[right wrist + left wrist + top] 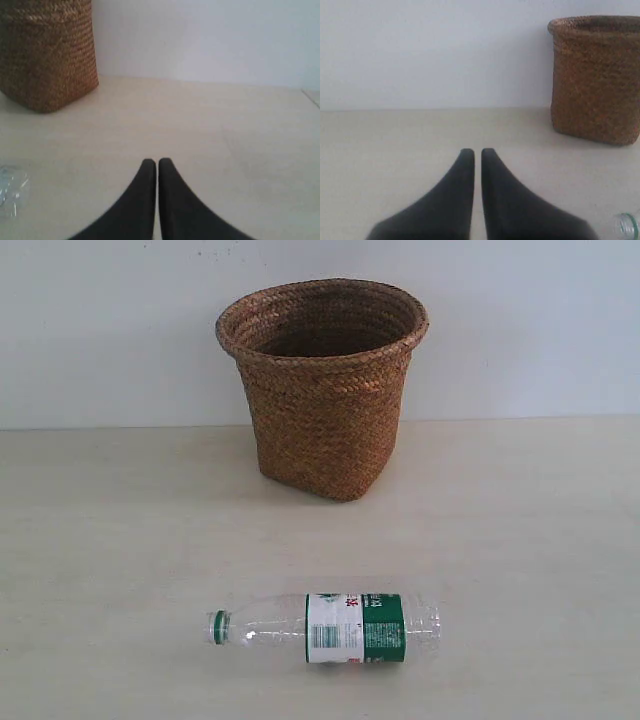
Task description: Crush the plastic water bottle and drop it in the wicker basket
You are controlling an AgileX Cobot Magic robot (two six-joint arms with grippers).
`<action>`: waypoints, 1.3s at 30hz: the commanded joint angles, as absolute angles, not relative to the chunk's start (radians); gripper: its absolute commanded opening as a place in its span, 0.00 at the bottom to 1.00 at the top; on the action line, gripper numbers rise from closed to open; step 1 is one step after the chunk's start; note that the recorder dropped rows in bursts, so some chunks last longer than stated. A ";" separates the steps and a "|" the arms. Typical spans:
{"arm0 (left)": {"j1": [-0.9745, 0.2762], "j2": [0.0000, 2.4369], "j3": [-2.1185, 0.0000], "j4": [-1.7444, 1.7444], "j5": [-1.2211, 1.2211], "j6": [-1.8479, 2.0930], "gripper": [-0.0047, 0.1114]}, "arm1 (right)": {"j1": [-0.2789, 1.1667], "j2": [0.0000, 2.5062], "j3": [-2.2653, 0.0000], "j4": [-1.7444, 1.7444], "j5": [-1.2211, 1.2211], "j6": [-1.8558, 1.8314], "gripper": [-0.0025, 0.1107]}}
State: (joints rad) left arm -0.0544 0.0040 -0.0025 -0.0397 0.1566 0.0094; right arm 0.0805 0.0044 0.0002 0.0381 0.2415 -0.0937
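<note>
The plastic water bottle (330,627) lies on its side near the front of the table, green cap to the left, uncrushed. Behind it stands the wicker basket (322,390), upright just in front of the wall. Neither gripper shows in the exterior view. In the left wrist view my left gripper (477,151) is shut with nothing in it; the bottle's cap end (629,225) peeks in at the frame's edge and the basket (596,80) stands beyond. My right gripper (157,162) is also shut and empty, with the bottle's clear base (11,190) off to one side and the basket (47,55) further away.
A pale wooden table (520,540) runs back to a plain white wall (110,330). A seam or edge of the table (311,97) shows far out in the right wrist view.
</note>
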 commanded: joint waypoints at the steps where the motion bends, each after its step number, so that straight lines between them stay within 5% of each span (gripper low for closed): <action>1: -0.051 0.000 0.000 -0.087 0.087 -0.008 0.08 | 0.080 0.000 0.000 0.042 0.081 -0.102 0.02; 10: -0.051 0.000 0.000 -0.124 -0.223 -0.199 0.08 | 0.080 0.000 0.000 0.173 -0.241 0.080 0.02; 21: -0.051 0.169 -0.106 -0.062 -0.468 -0.322 0.08 | 0.080 0.228 -0.229 0.130 -0.245 0.051 0.02; 39: -0.051 0.977 -0.654 0.482 -0.242 -0.498 0.08 | 0.080 0.870 -0.695 0.035 0.158 -0.045 0.02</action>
State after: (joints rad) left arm -0.0544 0.8797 -0.5777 0.3884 -0.3526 -0.4878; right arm 0.0805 0.7998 -0.6337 0.0463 0.0734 -0.0165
